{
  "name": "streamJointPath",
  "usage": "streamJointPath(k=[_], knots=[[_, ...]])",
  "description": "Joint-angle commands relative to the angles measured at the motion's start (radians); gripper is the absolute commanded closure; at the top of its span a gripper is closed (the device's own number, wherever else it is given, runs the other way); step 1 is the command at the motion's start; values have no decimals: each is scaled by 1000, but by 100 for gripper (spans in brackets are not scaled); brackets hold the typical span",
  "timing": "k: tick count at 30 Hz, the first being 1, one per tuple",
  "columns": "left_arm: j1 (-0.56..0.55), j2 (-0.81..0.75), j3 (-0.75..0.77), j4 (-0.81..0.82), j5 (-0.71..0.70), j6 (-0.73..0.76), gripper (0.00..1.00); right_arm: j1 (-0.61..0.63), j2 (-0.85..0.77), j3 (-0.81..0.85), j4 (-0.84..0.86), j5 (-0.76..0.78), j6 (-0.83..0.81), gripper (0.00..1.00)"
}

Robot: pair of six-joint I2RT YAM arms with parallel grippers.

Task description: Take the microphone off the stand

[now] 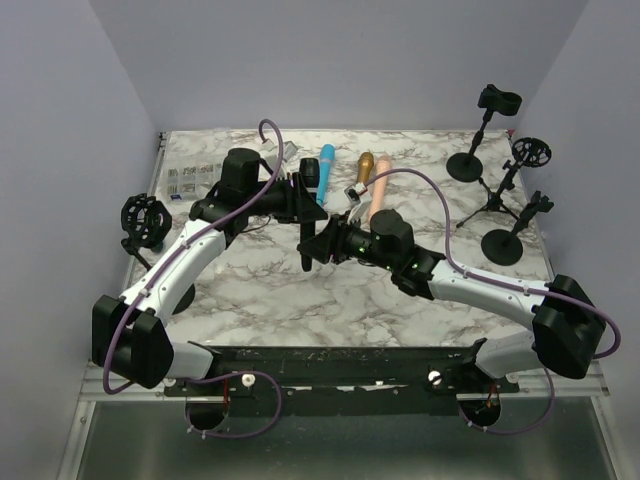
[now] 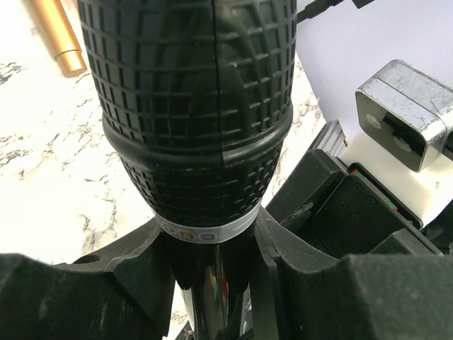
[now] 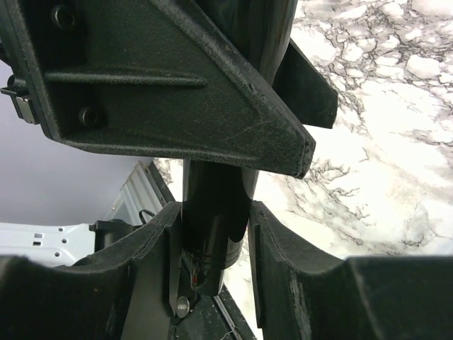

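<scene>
A black microphone (image 1: pixel 307 215) with a mesh head (image 2: pixel 191 106) hangs upright over the middle of the marble table (image 1: pixel 300 300), free of any stand. My left gripper (image 1: pixel 298 200) is shut on its neck, just under the white ring below the head. My right gripper (image 1: pixel 318 245) is shut on the lower end of the black handle (image 3: pixel 212 219), right beneath the left gripper's finger (image 3: pixel 163 78). An empty black shock-mount stand (image 1: pixel 146 220) stands at the table's left edge, beside my left arm.
Blue (image 1: pixel 326 165), gold (image 1: pixel 365 165) and pink (image 1: pixel 379 190) microphones lie at the back middle; the gold one also shows in the left wrist view (image 2: pixel 56 35). Three black stands (image 1: pixel 485 130), (image 1: pixel 505 185), (image 1: pixel 515 230) stand at the back right. A clear plastic compartment tray lies back left.
</scene>
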Motion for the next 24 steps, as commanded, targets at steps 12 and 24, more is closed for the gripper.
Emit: streamJointPath(k=[12, 24], knots=[[-32, -104, 65, -127, -168, 112, 38, 2, 14, -26, 80, 138, 108, 99], [-27, -278, 51, -173, -488, 211, 7, -138, 269, 377, -471, 298, 73, 99]])
